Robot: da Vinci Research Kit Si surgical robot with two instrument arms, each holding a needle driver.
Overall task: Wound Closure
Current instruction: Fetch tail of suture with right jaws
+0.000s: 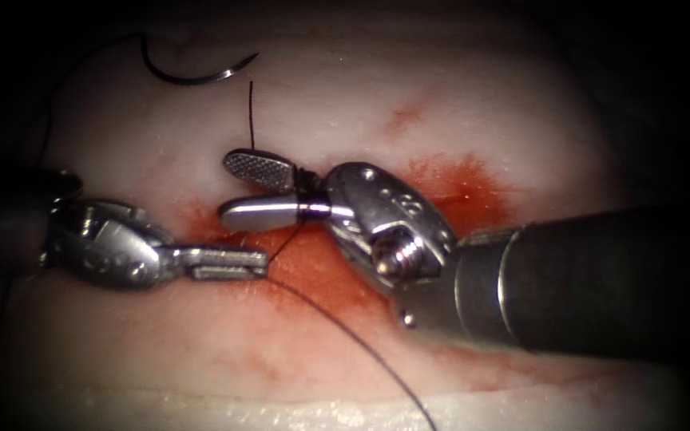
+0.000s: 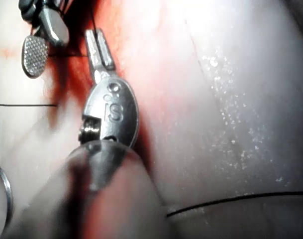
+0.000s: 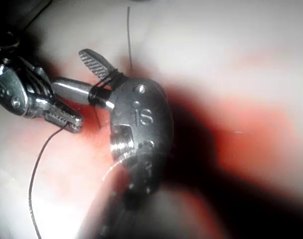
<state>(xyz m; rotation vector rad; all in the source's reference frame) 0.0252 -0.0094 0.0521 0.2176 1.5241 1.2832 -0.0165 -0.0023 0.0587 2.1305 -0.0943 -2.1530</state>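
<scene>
The curved needle (image 1: 193,77) lies free on the pale tissue (image 1: 457,96), up and to the left of the red cut (image 1: 321,255); neither tool holds it and it is not in the tissue. My right tool (image 1: 227,190) stands open over the cut, with dark thread (image 1: 303,195) looped around the base of its jaws (image 3: 67,69). A short thread end (image 1: 251,112) rises behind it. My left tool (image 1: 263,262) is shut on the thread at its tip (image 2: 94,36), just below the right jaws. From there the thread (image 1: 361,343) trails down to the right.
Red fluid (image 1: 457,187) stains the tissue around the cut and under the right tool's wrist (image 1: 385,223). The tissue's front edge (image 1: 281,411) runs along the bottom. More thread (image 1: 89,56) trails from the needle off to the dark left.
</scene>
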